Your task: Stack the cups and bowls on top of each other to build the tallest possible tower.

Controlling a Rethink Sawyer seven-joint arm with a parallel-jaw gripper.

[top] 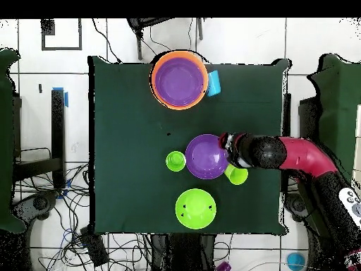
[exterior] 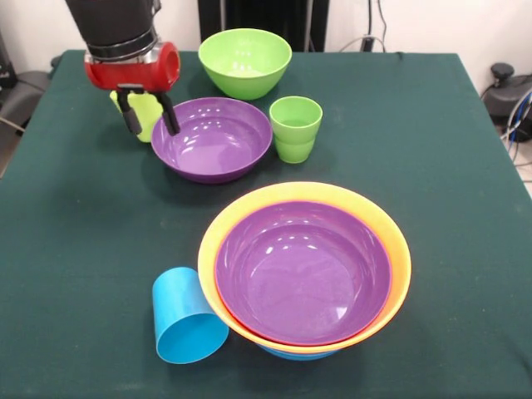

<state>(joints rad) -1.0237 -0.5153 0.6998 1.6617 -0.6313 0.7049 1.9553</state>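
The tower (exterior: 391, 249) stands near the front: a big orange bowl holds a purple bowl, with a red sliver and a blue bowl under it; it also shows in the overhead view (top: 156, 74). A sky blue cup (exterior: 184, 320) lies on its side against it. A second purple bowl (exterior: 212, 137), a ridged green cup (exterior: 296, 126) and a green bowl (exterior: 245, 60) stand apart. My gripper (exterior: 150, 116) is open and empty, by the purple bowl's left rim. The yellow-green cup (exterior: 148, 125) shows between its fingers, behind them. In the overhead view the gripper (top: 227, 145) is beside that cup (top: 238, 175).
The dark green table (exterior: 75, 249) ends close to the tower's front side. Cables and equipment lie on the floor around the table (top: 106, 141).
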